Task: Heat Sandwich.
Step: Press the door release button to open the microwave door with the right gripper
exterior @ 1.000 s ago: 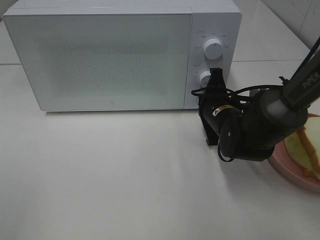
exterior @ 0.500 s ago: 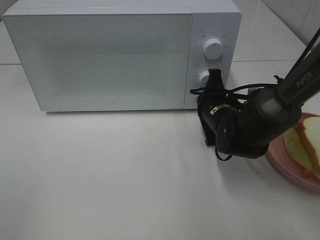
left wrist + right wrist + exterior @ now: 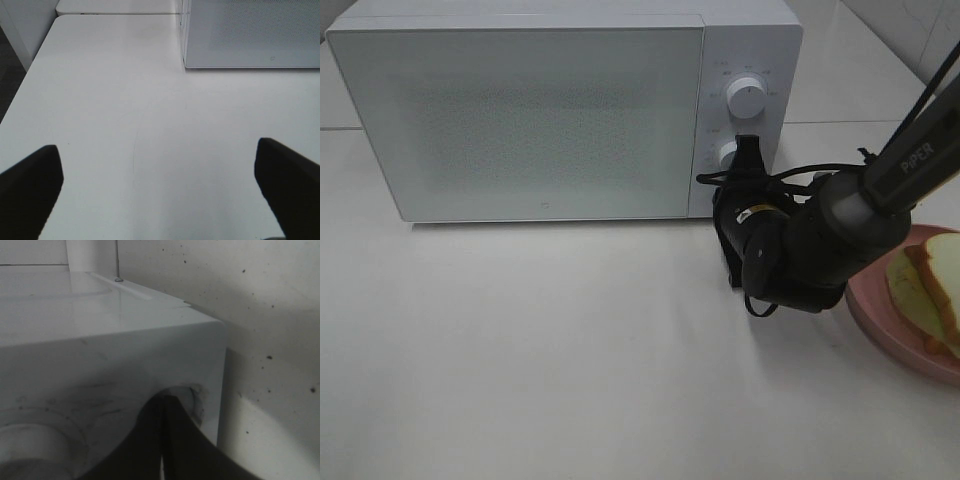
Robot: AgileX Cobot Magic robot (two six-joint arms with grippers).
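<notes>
We find the right gripper (image 3: pixel 750 148) closed, fingers pressed together, at the microwave's (image 3: pixel 520 120) lower knob (image 3: pixel 726 156). The left gripper (image 3: pixel 157 147) hangs spread wide over the table (image 3: pixel 125 100). The sandwich (image 3: pixel 925 290) lies on the pink plate (image 3: pixel 880 335), right of the microwave.

Microwave oven (image 3: pixel 520 120) at rear of table (image 3: pixel 520 350); upper knob (image 3: pixel 747 97) above lower knob (image 3: pixel 727 154) on its right panel. Right gripper (image 3: pixel 749 148) before the lower knob. Plate (image 3: pixel 867 312) at far right, sandwich (image 3: pixel 930 285) on it.

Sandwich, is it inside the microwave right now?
No, the sandwich lies on the pink plate on the table, outside the microwave, whose door is shut.
</notes>
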